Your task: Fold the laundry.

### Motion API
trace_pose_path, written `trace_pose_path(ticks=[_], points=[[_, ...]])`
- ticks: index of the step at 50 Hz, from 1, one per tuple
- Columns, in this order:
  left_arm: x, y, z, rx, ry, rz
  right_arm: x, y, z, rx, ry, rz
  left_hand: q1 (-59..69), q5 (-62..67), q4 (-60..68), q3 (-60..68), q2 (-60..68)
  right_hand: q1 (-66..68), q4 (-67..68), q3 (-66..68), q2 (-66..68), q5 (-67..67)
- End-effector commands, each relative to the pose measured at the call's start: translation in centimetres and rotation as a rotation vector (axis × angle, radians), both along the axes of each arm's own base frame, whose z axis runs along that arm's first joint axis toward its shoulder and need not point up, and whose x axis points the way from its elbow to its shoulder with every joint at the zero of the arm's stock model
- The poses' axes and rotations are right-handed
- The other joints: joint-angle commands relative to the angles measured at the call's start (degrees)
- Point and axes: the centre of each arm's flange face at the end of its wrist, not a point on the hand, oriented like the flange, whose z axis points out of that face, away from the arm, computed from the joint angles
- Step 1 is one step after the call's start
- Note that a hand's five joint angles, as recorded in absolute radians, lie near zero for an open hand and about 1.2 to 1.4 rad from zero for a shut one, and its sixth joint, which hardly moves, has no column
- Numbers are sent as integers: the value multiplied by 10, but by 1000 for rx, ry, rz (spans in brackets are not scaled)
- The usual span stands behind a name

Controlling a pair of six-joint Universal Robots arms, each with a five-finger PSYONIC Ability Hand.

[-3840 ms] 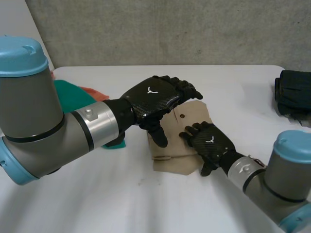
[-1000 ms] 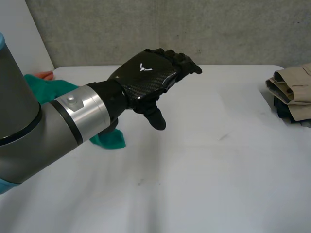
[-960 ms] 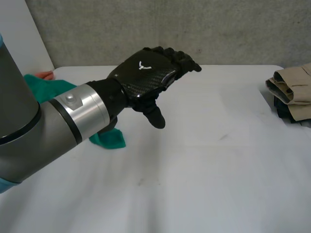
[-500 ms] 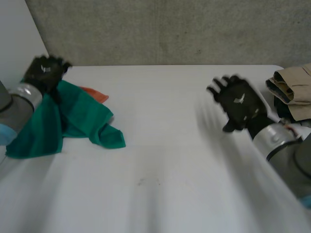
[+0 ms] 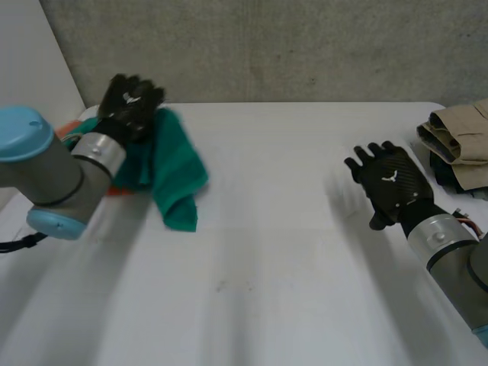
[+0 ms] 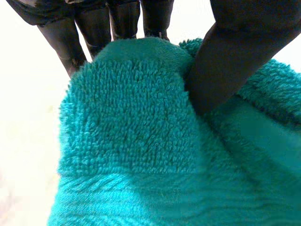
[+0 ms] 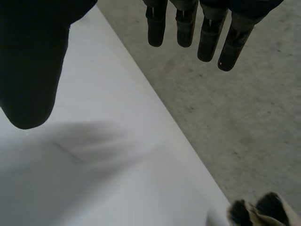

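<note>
Left hand (image 5: 131, 103): closed on the green towel (image 5: 174, 162) at a bunched upper edge. In the left wrist view the thumb (image 6: 225, 61) digs into the pile of the towel (image 6: 131, 155) and the fingers sit behind the fold, so the cloth is pinched between them. Half a second ago this hand was only reaching the towel at the table's far left corner; the cloth now hangs from it, raised and drawn in toward the middle, its lower end trailing on the table (image 5: 267, 259).

Right hand (image 5: 389, 183): fingers straight and spread, holding nothing, hovering over bare table right of centre. The right wrist view shows the fingers (image 7: 188, 26) extended with only the table (image 7: 94, 160) below.

Beige garment (image 5: 461, 133): folded, resting on a dark garment (image 5: 457, 179) at the right edge. A few seconds ago it lay mid-table under both hands; its place on the stack marks that item as finished.

Orange cloth (image 5: 69, 128): partly covered beside the left arm, untouched.

Status, as judged: one piece done and the towel begun. It needs laying flat at the centre, where the free right hand could take an opposite edge.
</note>
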Motion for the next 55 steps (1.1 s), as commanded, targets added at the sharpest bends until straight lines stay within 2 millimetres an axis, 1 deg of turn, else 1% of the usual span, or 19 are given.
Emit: trace_pose_path(ticks=[1,2,3,5,6,8,12,15,18,25,28,31,32,35,37,44,51,54,55], points=[[-75,127,3,164,132,-375,-6,-7,9,-30,-4,-51,204,165,116,127,119,-13,-34,-22,-26,-31],[-81,143,-10,205,109,-413,-7,-8,9,-31,-4,-61,124,85,37,48,39,-13,-34,-22,-26,-31],[-82,147,-17,227,98,-423,-9,-9,9,-33,-4,-69,-26,-66,-114,-103,-111,-13,-34,-22,-26,-31],[-83,154,-28,263,79,-433,-10,-10,10,-34,-4,-78,-225,-265,-313,-302,-310,-13,-34,-22,-26,-31],[-80,161,-35,294,59,-439,-11,-12,10,-37,-6,-84,-390,-429,-477,-466,-475,-13,-34,-22,-26,-31],[-81,168,-39,315,38,-451,-11,-12,12,-41,-7,-84,-488,-528,-576,-565,-574,-13,-34,-22,-26,-31],[-78,164,-31,301,24,-434,-10,-14,14,-48,-13,-83,-467,-506,-555,-544,-552,-13,-34,-22,-26,-31],[-68,153,-10,274,51,-389,-9,-16,18,-39,-48,-83,-460,-499,-548,-537,-545,-13,-34,-22,-26,-31],[-54,138,-4,285,64,-316,-9,-16,20,32,-114,-89,-459,-498,-546,-535,-544,-13,-34,-22,-26,-31],[-42,124,-4,285,73,-177,-8,-4,26,337,-214,-91,-464,-503,-551,-540,-549,-13,-34,-22,-26,-31],[-40,119,-14,304,49,-144,-6,7,25,447,-198,-75,-460,-499,-548,-537,-545,-13,-34,-22,-26,-31],[-30,110,-23,317,2,-101,-5,16,23,513,-189,-59,-460,-499,-548,-537,-545,-13,-34,-22,-26,-31],[-22,103,-29,322,-39,-69,-2,22,21,544,-185,-36,-460,-499,-548,-537,-545,-13,-34,-22,-26,-31],[-12,96,-43,344,-115,-35,3,31,18,587,-189,3,-460,-499,-548,-537,-545,-13,-34,-22,-26,-31],[-7,94,-55,363,-186,-21,16,46,15,612,-180,74,-462,-501,-550,-538,-547,-13,-34,-22,-26,-31],[-5,88,-85,413,-289,-19,33,76,10,639,-151,172,-460,-499,-548,-537,-545,-13,-34,-22,-26,-31],[-11,85,-93,416,-292,-33,53,90,0,573,-132,254,-448,-488,-536,-525,-534,-9,-29,-17,-22,-26],[-13,84,-94,409,-292,-37,55,82,-8,534,-129,225,-438,-478,-526,-515,-524,289,268,281,276,271],[-15,82,-94,404,-289,-40,54,74,-9,495,-130,186,-420,-459,-508,-497,-505,522,501,513,509,504]])
